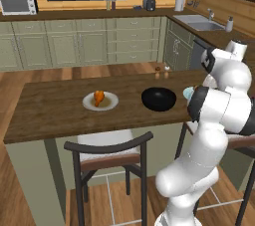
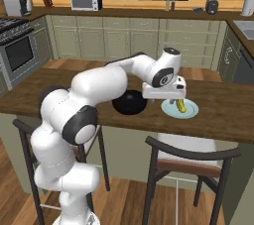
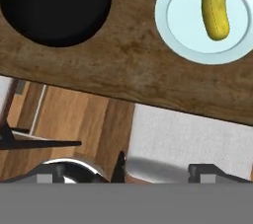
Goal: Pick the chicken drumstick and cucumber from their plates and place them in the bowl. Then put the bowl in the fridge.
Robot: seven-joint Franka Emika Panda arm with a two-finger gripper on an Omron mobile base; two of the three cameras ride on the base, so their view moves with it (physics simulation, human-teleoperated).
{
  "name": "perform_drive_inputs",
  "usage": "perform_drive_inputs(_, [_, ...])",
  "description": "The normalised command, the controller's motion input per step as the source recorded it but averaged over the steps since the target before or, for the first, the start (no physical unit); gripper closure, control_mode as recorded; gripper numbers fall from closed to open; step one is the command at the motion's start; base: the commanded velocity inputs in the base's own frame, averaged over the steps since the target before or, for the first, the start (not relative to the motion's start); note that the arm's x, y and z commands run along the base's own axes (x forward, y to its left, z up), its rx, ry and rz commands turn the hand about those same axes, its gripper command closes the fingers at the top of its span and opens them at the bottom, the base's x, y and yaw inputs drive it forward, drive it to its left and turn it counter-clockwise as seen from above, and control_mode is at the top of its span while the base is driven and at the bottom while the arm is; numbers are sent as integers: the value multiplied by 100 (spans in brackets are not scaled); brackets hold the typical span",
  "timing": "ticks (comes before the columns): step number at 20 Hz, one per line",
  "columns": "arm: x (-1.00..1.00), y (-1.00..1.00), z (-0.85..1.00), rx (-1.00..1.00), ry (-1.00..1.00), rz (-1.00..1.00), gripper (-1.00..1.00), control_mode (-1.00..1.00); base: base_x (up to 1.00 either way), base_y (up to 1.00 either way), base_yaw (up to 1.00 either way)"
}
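Note:
The orange-brown chicken drumstick lies on a cream-white plate on the left part of the wooden island. The glossy black bowl stands to its right, with nothing in it. Further right, the yellow-green cucumber rests on a pale blue plate. My gripper hovers above the island's near edge, between the bowl and the cucumber plate. It is open, its fingertips wide apart with nothing between them.
Two small shakers stand at the island's far edge. Dark-framed chairs sit against the near side. Olive cabinets, a sink and a stove line the far walls.

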Motion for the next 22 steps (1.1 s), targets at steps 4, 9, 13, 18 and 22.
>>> perform_drive_inputs(4, [54, -13, -18, 0, 0, -4, -100, -100, 0, 0, 0])
perform_drive_inputs(9, [50, -13, -26, 0, 0, 0, -100, -100, 0, 0, 0])
perform_drive_inputs(13, [44, -28, -32, 0, 0, 0, -100, -100, 0, 0, 0])
perform_drive_inputs(18, [34, -17, -38, 0, 0, 0, -100, -100, 0, 0, 0])
perform_drive_inputs(22, [42, -24, -26, 0, 0, 0, -100, -100, 0, 0, 0])
